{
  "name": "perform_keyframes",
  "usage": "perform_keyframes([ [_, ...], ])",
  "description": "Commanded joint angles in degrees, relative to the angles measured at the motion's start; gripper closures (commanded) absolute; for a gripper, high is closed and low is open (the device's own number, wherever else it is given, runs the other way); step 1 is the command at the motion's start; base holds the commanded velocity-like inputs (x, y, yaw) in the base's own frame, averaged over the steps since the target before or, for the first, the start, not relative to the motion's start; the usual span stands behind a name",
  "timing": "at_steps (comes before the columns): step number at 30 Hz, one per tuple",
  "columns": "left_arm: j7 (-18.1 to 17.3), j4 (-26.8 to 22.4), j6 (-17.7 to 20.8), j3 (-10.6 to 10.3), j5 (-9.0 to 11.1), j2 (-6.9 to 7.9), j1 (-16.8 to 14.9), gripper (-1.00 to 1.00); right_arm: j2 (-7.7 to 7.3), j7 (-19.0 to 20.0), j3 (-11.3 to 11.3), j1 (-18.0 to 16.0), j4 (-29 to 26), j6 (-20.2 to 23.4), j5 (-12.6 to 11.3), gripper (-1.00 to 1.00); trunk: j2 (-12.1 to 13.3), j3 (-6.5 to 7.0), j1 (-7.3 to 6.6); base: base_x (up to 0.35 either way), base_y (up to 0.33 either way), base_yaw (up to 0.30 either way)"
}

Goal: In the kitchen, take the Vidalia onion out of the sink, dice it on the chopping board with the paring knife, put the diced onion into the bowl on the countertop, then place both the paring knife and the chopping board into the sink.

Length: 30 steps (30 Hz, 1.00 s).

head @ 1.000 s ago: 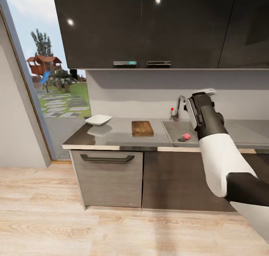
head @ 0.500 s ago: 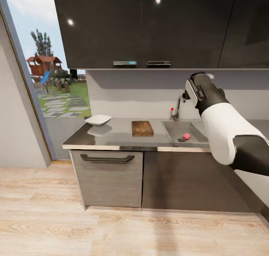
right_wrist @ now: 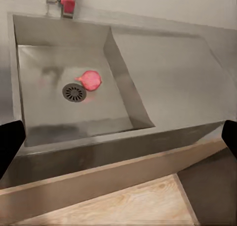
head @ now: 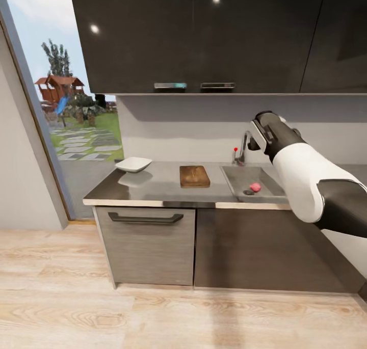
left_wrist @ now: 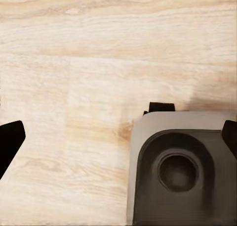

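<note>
Since a moment ago the right arm has dropped slightly and eased back from the wall, and the whole head view has shifted a little, so the camera itself has moved. The right arm reaches from the right side toward the tap [head: 243, 148], its wrist raised above the right part of the sink [head: 239, 183].

The Vidalia onion [head: 255, 187] lies on the floor of the sink basin, just beside the round drain [head: 248, 191], its pointed tip toward the drain. In the right wrist view the onion [right_wrist: 89, 80] touches the drain's [right_wrist: 74, 92] edge, with the flat drainboard [right_wrist: 168, 77] alongside the basin.

The right gripper [right_wrist: 118, 142] has its fingers spread wide, well above the sink and holding nothing. The left gripper [left_wrist: 118, 142] is likewise spread wide, pointing down at the wooden floor [left_wrist: 74, 63] and part of the robot's grey base [left_wrist: 180, 169].

On the countertop [head: 158, 188], the chopping board [head: 194, 176] lies just left of the sink. The white bowl [head: 133, 164] sits farther left, near the far corner.
</note>
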Motion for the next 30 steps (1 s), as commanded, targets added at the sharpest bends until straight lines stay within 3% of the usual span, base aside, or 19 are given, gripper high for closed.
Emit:
perform_keyframes([
  [1, 0.1, 0.3, -0.2, -0.1, 0.0, 0.06, 0.0, -1.0, 0.0, 0.1, 0.1, 0.0, 0.1, 0.5, 0.4, -1.0, 0.0, -0.06, 0.02, 0.246, 0.0, 0.0],
  [7, 0.0, 1.2, -0.4, -0.1, 0.0, 1.1, 0.0, -1.0, 0.22, 0.2, 0.1, 0.0, 0.6, 0.9, 0.3, -1.0, 0.0, -0.06, 0.02, 0.298, 0.0, 0.0],
  [13, 0.1, 1.3, -0.3, -0.1, 0.0, 1.13, 0.0, -1.0, 0.27, 1.1, 0.1, 0.0, 0.7, 0.5, 0.1, -1.0, 0.0, -0.06, 0.02, 0.323, 0.0, 0.0],
  [16, 0.1, 1.3, -0.2, 0.1, 0.1, 1.11, 0.0, -1.0, 0.18, 4.3, 0.0, 0.0, 0.7, 0.5, 0.1, -1.0, 0.0, -0.06, 0.02, 0.325, -0.034, 0.0],
  [17, 0.1, 1.4, -0.1, 0.0, 0.1, 1.1, 0.0, -1.0, -0.03, 9.8, 0.0, 0.0, 0.7, 0.4, 0.2, -1.0, 0.0, -0.06, 0.02, 0.326, -0.089, 0.0],
  [18, 0.1, 1.5, -0.1, 0.0, 0.2, 1.1, 0.0, -1.0, -0.03, 11.6, 0.0, 0.1, 0.8, 0.4, 0.3, -1.0, 0.0, -0.06, 0.02, 0.326, -0.103, 0.0],
  [20, 0.1, 2.5, -0.1, 0.0, 0.1, 1.06, 0.0, -1.0, -0.05, 14.0, 0.1, 0.2, 1.1, 0.2, 0.4, -1.0, 0.0, -0.06, 0.02, 0.323, -0.121, 0.0],
  [26, 0.1, 3.7, -0.1, 0.1, 0.2, 1.06, 0.0, -1.0, -0.02, 16.1, 0.1, 0.2, 4.4, -0.1, 0.4, -1.0, 0.0, -0.06, 0.02, 0.315, -0.145, 0.0],
  [30, 0.1, 4.4, -0.1, 0.1, 0.2, 1.09, 0.0, -1.0, -0.12, 21.2, 0.1, 0.2, 5.4, -1.1, 0.5, -1.0, 0.0, -0.06, 0.02, 0.294, -0.148, 0.0],
])
